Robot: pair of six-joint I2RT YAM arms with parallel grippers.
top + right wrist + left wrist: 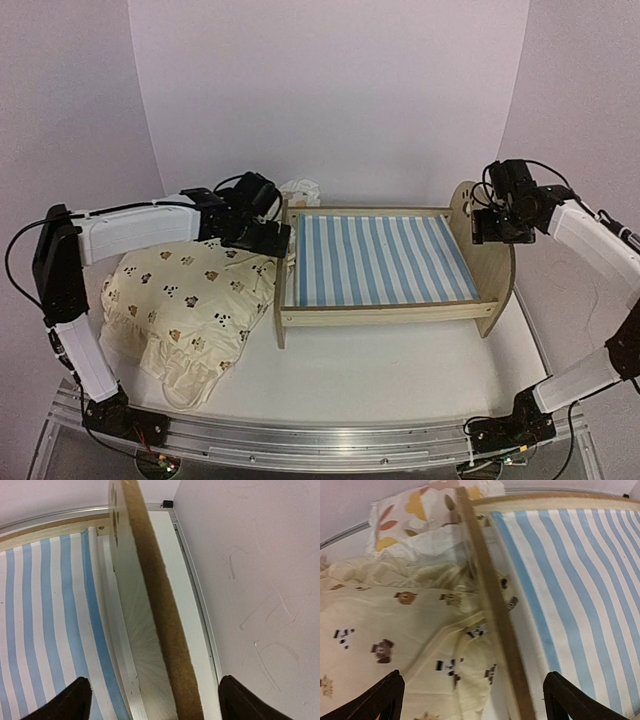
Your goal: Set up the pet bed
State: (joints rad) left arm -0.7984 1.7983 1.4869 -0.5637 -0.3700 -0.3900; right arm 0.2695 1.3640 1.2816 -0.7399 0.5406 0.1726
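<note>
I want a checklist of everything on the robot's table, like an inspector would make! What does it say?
Surface: white table, metal rail along the near edge.
Job's things: pet bed upright, striped base bare.
Clutter: animal-print quilt bunched left of the bed; leaf-print pillow at its far left corner.
Hands: left hand open, straddling the left end board; right hand open, straddling the right end board.
Cables: black cable loops off the left arm.
Surroundings: plain pale walls.
</note>
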